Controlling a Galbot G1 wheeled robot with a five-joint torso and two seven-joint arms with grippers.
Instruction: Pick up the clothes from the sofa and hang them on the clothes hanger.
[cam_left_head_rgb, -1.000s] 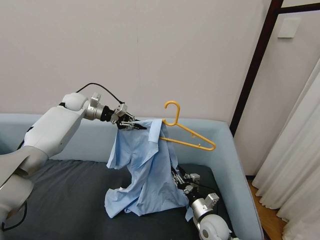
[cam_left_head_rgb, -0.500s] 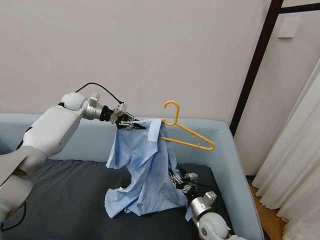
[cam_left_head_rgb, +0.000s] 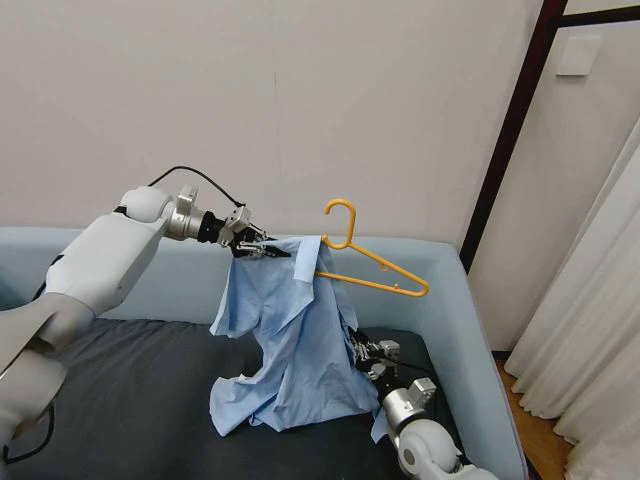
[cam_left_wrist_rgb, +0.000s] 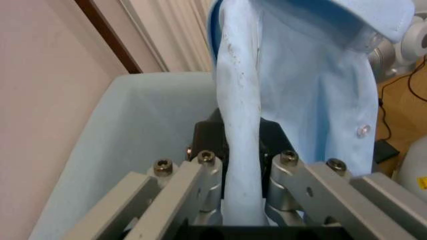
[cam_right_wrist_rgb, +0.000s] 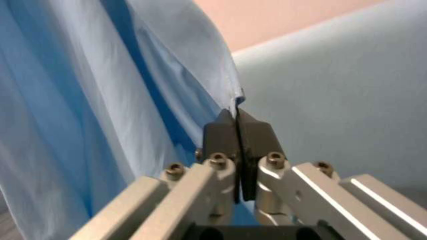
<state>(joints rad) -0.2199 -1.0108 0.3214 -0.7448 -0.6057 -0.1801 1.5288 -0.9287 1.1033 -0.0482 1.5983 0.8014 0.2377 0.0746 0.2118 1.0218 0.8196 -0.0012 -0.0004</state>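
**Shirt lifted off the sofa and partly on the hanger**

The left hand (cam_left_head_rgb: 262, 249) is raised in front of the sofa back. Its fingers are pressed closed on a fold of the light blue shirt (cam_left_head_rgb: 295, 340) near the collar. In the left wrist view, the cloth runs straight up out of the narrow gap between the two dark pads.

From that hand, the shirt drops toward 6 o'clock in the head view. Most of it hangs in the air, and its lower edge bunches against the dark seat cushion (cam_left_head_rgb: 110, 400) of the sofa (cam_left_head_rgb: 448, 300).

At about 5 o'clock from the left hand, low and near the sofa's right armrest, is the right hand (cam_right_wrist_rgb: 234, 120). Its fingers are squeezed together on the shirt's side edge.

At 3 o'clock from the left hand, just beside it, is a yellow clothes hanger (cam_left_head_rgb: 385, 270). Its hook points up. One arm of the hanger is tucked into the shirt at the collar, and the other arm sticks out bare toward the wall at 3 o'clock. What holds the hanger up cannot be made out.

The pickup looks done. The hanging looks about half done, with one shoulder on the hanger and the second yet to be pulled over the bare arm.
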